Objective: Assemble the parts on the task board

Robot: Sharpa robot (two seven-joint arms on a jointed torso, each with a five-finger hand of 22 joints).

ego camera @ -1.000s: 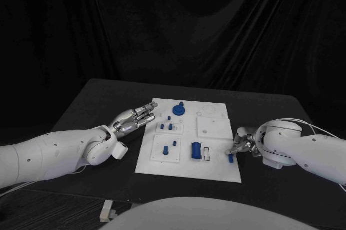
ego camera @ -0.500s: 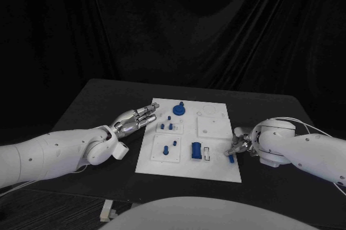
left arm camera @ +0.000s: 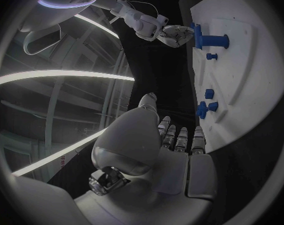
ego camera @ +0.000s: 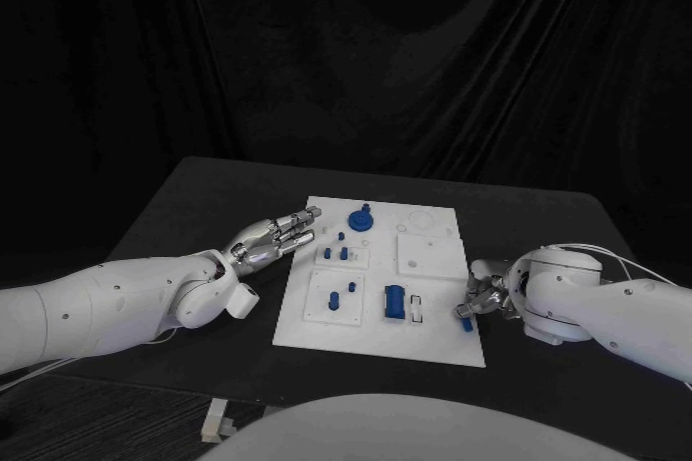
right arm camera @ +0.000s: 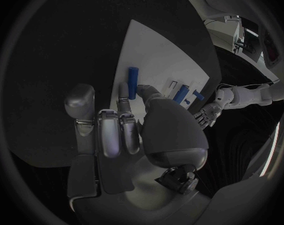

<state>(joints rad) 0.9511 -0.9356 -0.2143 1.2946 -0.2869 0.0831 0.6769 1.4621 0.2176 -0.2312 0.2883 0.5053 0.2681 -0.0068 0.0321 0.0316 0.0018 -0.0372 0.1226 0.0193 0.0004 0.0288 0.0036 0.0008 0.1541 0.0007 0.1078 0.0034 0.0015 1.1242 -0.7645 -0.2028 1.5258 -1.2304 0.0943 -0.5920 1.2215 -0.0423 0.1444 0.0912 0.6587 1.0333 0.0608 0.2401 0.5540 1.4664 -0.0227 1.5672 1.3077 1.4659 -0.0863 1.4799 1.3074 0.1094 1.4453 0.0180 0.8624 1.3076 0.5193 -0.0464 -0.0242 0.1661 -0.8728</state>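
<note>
The black counter (ego camera: pixel 202 196) fills the middle of the head view, and the white task board (ego camera: pixel 433 336) lies at its centre, carrying the blue parts. Compared with a second ago the board and its seated pieces sit as they did, and the right arm has hardly moved either; I judge the blue peg (ego camera: pixel 466 324) at the board's lower right edge is already held in the right hand. The left hand (ego camera: pixel 274 237), left of the board's upper left corner, has barely moved: its fingers lie stretched out, side by side, toward the board, holding nothing and touching nothing I can make out. The right hand (ego camera: pixel 485 294) is just beside the board's right edge, fingers curled inward with the tips down at the peg; in the right wrist view the right hand (right arm camera: pixel 126 130) has a fingertip touching the peg (right arm camera: pixel 133 78), which I judge to be pinched. Smaller parts stay put: the blue block (ego camera: pixel 392 302) low in the board's middle, the round knob (ego camera: pixel 359 219) near its top edge.
</note>
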